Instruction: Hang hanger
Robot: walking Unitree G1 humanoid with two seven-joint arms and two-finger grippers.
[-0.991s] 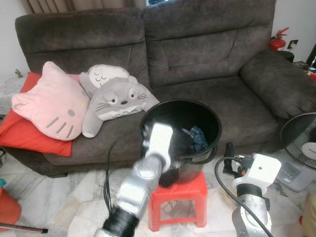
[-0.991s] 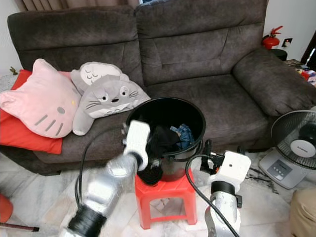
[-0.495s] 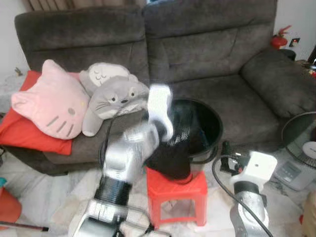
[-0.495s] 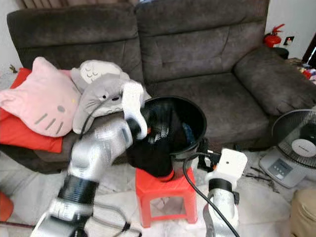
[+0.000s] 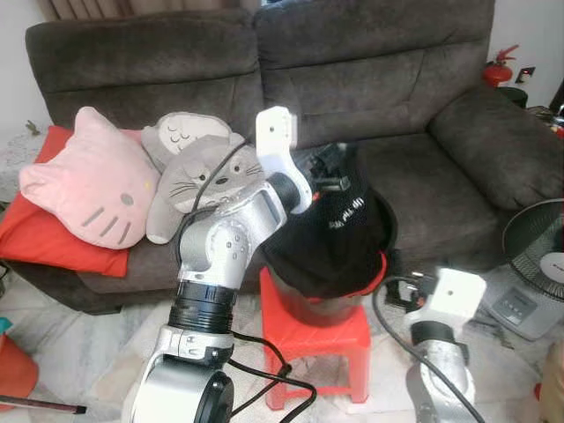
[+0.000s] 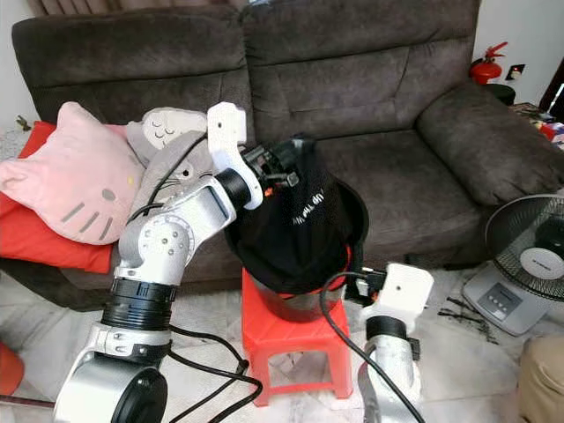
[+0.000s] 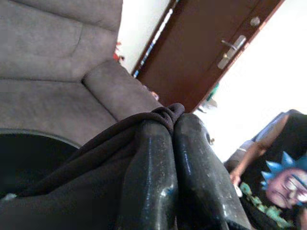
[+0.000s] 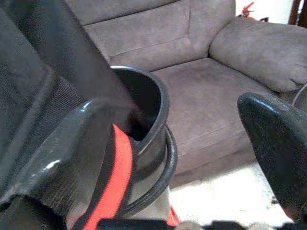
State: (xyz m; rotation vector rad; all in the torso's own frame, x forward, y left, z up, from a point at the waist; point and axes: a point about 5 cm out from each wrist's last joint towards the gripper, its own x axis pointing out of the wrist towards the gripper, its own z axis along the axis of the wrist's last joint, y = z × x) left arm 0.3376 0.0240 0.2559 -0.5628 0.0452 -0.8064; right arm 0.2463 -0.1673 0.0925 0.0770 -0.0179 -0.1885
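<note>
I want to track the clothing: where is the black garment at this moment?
The black garment hangs from the left tool, lifted above the black bucket on the red stool, in front of the sofa.

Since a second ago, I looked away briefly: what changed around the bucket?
The left gripper, shut on the black garment, rose from the black bucket and lifted the garment above the rim. The right gripper stays open beside the bucket; bucket, red stool and sofa are unchanged.
</note>
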